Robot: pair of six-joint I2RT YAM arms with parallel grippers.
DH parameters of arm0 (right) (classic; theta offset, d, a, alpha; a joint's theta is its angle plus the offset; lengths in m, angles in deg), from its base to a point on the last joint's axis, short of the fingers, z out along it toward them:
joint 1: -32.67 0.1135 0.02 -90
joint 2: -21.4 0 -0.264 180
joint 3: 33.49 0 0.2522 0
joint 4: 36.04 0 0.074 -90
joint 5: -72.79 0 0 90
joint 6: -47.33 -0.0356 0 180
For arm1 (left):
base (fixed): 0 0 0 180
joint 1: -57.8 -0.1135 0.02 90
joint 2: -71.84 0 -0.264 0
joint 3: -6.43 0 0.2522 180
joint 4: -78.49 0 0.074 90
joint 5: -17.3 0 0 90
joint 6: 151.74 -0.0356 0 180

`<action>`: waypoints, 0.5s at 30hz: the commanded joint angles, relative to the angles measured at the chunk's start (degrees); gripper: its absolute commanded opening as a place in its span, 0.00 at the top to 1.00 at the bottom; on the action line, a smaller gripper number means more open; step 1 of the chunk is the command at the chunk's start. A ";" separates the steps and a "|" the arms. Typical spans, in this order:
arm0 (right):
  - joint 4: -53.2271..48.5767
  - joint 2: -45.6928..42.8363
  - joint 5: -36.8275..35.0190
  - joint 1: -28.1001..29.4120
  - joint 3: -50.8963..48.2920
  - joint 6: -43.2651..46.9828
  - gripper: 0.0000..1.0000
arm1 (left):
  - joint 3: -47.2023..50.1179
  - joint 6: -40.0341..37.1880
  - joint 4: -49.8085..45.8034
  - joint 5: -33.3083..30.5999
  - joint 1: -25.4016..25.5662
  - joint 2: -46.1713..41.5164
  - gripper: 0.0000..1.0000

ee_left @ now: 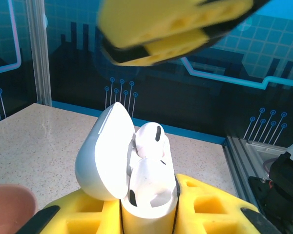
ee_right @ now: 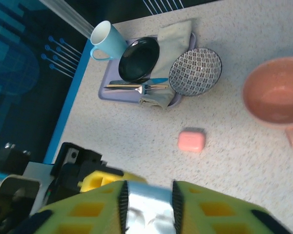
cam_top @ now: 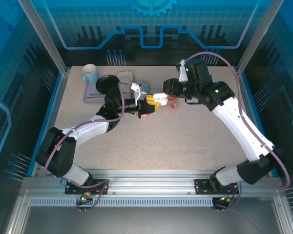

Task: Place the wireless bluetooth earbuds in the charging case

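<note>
We clamp the open case (ee_left: 105, 156) in the left claw (ee_left: 149, 208) at frame bottom, a white earbud (ee_left: 149, 139) standing proud in its well; the right claw (ee_left: 171, 29) above, opening, should press it straight down, gently.

You have two cases: a white case (ee_left: 105, 156) and a pink case (ee_right: 191, 141). You see two earbuds (ee_left: 149, 139). Two mugs: blue mug (ee_right: 107, 39), pink mug (ee_right: 276, 95).
</note>
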 commanded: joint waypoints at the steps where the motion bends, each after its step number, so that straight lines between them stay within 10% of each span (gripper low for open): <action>1: -1.29 4.04 5.63 -2.89 3.59 6.10 0.54 | -1.67 0.36 1.58 2.78 0.27 -1.70 1.00; 15: -0.97 6.28 27.76 -4.71 2.23 7.09 0.58 | -2.39 -0.63 0.40 1.96 0.29 -1.52 1.00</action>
